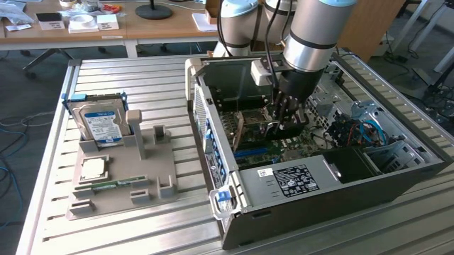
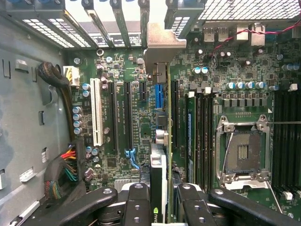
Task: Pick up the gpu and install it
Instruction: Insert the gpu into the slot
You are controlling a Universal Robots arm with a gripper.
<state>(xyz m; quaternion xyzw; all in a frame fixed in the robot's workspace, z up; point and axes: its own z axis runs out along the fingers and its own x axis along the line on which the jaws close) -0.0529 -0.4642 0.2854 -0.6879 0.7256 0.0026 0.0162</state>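
Pinching the thin flat black gpu (image 2: 159,165) by both faces, the black jointed gripper (image 2: 162,200) is reaching down inside the open dark-grey metal computer case (image 1: 305,212). The gpu is standing edge-on over the green motherboard (image 2: 122,117), its silver bracket end pointing at the rear slot covers, beside the long black expansion slots; whether it is touching a slot cannot be told. On the slatted metal desk (image 1: 142,79), a grey plastic fixture (image 1: 152,170) is carrying a silver blue-labelled hard drive (image 1: 103,125) and a narrow green memory stick (image 1: 114,184).
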